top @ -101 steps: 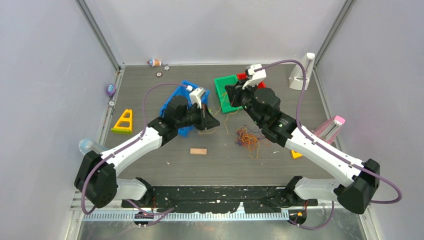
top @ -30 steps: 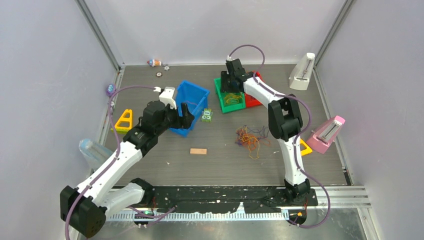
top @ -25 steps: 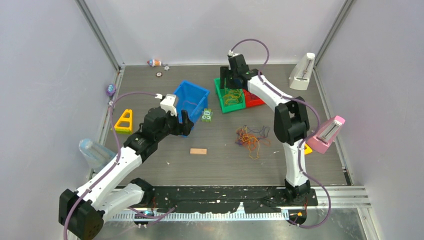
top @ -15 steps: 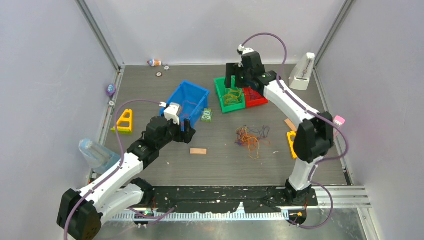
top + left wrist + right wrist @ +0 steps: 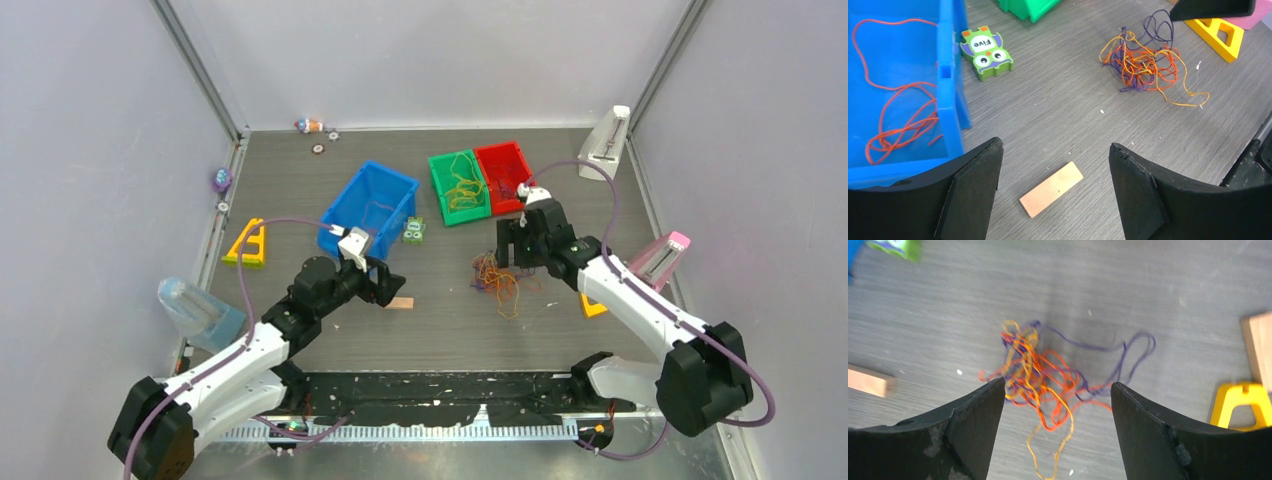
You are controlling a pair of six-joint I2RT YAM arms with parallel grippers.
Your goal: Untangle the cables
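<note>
Fingers of the right arm (image 5: 968,430) stand wide and empty, the tangle of cables (image 5: 1040,375) lying on the table (image 5: 1148,285) between them. Left fingers (image 5: 968,195) likewise wide and empty: wooden block (image 5: 1051,189) between them, blue bin (image 5: 950,90) holding an orange-red cable (image 5: 898,134) at their left, tangle farther ahead, right.
</note>
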